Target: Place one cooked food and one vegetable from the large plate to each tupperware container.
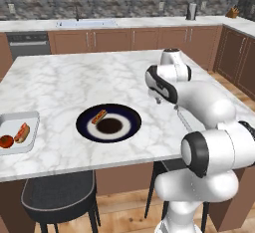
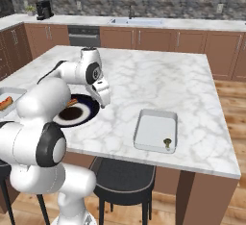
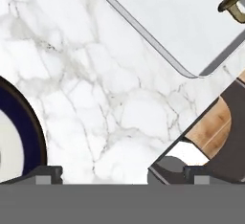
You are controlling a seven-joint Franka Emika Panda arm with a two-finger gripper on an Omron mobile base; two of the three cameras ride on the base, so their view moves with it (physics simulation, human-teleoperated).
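The large plate point(image 1: 108, 122) sits near the front edge of the marble tabletop point(image 1: 74, 77), and a hot dog point(image 1: 99, 116) lies on its white ring at the back left, beside the dark brown centre. Toward the tabletop's left end, well apart from the plate, one tupperware container point(image 1: 20, 120) holds a second hot dog point(image 1: 22, 133) and a round red tomato-like piece point(image 1: 6, 141), just beside each other. The other tupperware container point(image 2: 156, 130) rests near the front edge on the plate's other side and carries a small brownish mushroom-like item point(image 2: 167, 143) in its near right corner. The gripper point(image 2: 104, 102) hangs above bare marble between the plate and that second container, just beside the plate's rim. In the hand view the two fingers point(image 3: 48, 174) stand far apart at the lower edge with nothing between them, released, over marble with the plate's navy rim on one side and the container's corner above. Dark stools point(image 1: 57, 194) stand under the front edge.
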